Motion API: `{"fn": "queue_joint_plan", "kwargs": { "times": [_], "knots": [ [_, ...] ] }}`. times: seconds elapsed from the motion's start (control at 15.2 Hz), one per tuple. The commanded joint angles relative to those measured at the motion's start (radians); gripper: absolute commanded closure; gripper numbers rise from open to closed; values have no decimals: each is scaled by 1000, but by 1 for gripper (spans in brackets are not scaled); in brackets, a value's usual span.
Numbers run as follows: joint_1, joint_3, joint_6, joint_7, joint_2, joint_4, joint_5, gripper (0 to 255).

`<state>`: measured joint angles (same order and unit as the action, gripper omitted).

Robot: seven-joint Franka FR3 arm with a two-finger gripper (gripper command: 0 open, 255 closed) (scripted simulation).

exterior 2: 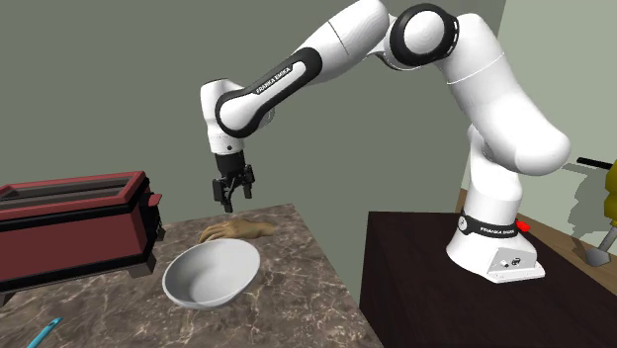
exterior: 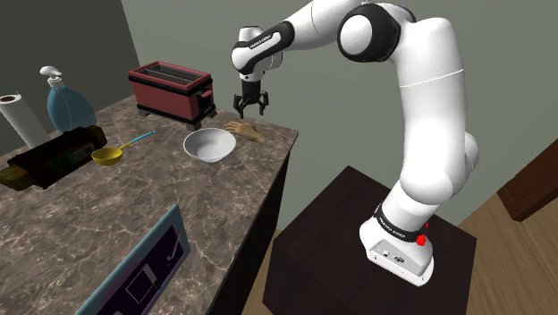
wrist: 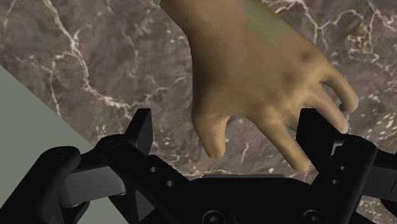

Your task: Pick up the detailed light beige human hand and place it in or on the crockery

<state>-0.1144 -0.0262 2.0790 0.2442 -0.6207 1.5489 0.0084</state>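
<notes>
A beige human hand (exterior: 247, 131) lies flat on the marble counter (exterior: 134, 210) near its far corner, also seen as the hand (exterior 2: 237, 230) and the hand (wrist: 267, 76). A white bowl (exterior: 209, 144) sits just beside it, the bowl (exterior 2: 211, 273) toward the counter's middle. My black gripper (exterior: 249, 107) hangs a short way above the hand, open, nothing between its fingers. The gripper (exterior 2: 232, 196) is clear of the hand. In the wrist view the gripper (wrist: 229, 137) stands over the hand's fingers, with both fingertips (wrist: 141, 127) apart.
A dark red toaster (exterior: 170, 90) stands behind the bowl. A yellow scoop with a blue handle (exterior: 116, 153), a black box (exterior: 54, 157), a blue soap bottle (exterior: 67, 103), a paper roll (exterior: 20, 116) and a blue-framed panel (exterior: 143, 264) are on the counter. The counter's edge (exterior: 268, 192) drops off beside my stand (exterior: 367, 268).
</notes>
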Motion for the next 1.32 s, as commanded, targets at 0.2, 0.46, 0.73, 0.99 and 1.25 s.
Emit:
{"fn": "queue_joint_plan", "kwargs": {
  "times": [0.2, 0.46, 0.73, 0.99, 1.25],
  "knots": [
    [-12, 10, -35, 19, -177, -201, 11, 0],
    [-11, 10, 5, 18, -200, -185, 11, 0],
    [-10, 11, 29, 18, -216, -177, 12, 0],
    [-10, 11, 29, 18, -216, -176, 12, 0],
    [-9, 11, 27, 18, -220, -182, 12, 255]
  ]
}}
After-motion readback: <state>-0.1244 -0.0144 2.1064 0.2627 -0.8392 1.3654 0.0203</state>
